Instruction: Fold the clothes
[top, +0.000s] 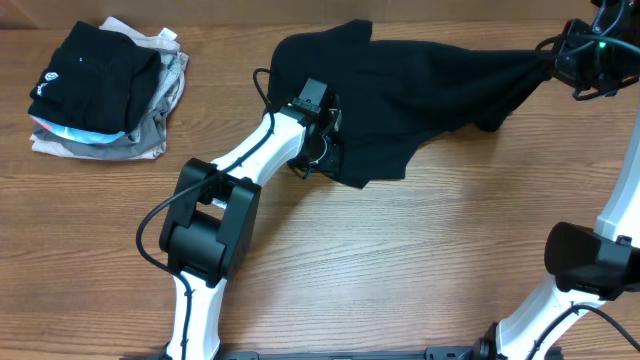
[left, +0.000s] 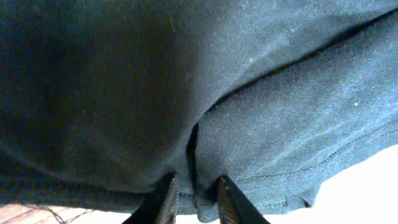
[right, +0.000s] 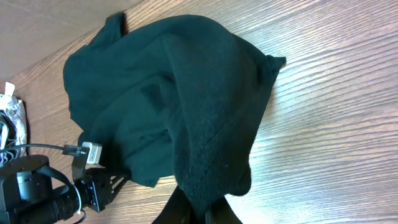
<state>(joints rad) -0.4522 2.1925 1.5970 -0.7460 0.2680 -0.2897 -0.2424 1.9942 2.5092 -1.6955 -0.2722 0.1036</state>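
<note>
The left hand (left: 196, 202) is closing on the hem of the black shirt (top: 420, 90), the right hand (top: 556, 62) grips its other end near the far right corner of the worktop (top: 420, 260), and the shirt is not folded yet.

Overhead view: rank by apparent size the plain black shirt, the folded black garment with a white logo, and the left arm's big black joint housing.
Largest: plain black shirt, clearly.
Unranked: folded black logo garment and black joint housing look alike; the housing is nearer the camera.
</note>
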